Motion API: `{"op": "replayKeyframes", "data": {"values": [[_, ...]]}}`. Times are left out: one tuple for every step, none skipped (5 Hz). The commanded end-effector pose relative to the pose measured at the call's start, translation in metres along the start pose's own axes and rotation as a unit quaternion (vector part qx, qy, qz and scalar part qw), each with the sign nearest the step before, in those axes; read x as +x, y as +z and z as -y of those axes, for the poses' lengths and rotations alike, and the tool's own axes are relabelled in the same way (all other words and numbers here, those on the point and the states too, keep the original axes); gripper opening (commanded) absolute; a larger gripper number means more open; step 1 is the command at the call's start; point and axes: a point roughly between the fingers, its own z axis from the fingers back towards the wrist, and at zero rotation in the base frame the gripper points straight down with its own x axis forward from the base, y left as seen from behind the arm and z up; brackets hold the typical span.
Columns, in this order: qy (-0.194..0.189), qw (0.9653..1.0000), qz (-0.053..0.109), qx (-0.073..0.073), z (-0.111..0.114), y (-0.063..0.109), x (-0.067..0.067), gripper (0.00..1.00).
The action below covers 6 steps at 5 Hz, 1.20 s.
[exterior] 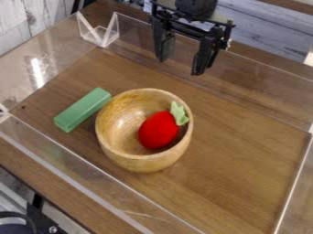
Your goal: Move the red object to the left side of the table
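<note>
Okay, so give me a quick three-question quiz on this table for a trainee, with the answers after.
1. What sits inside the wooden bowl?
2. True or false: the green block lies inside the bowl.
3. Fill in the blank: the gripper hangs above the table with its jaws ____.

Key: 1. The red toy fruit. 2. False. 3. Open.

The one camera looks down at a slant from above the worktop (pixel 244 164), turned so the planks run diagonally. It stands close enough that the bowl (pixel 113 137) sits large, left of and below centre, while the tool (pixel 188 57) shows at the top edge.
</note>
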Motion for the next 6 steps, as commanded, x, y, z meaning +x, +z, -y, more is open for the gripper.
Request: {"op": "replayKeyframes", "data": {"values": [[-0.005,1.0,-0.002,-0.007,0.009,-0.001,-0.007,1.0],[-0.028,0.9995,-0.004,-0.013,0.009,-0.015,-0.014,1.0],[-0.055,0.9984,0.007,-0.013,0.007,-0.031,-0.024,1.0],[-0.077,0.9967,0.019,-0.018,0.001,-0.042,-0.036,1.0],[-0.088,0.9952,0.031,-0.03,-0.005,-0.047,-0.039,1.0],[-0.084,0.9949,0.046,-0.033,-0.013,-0.049,-0.049,1.0]]}}
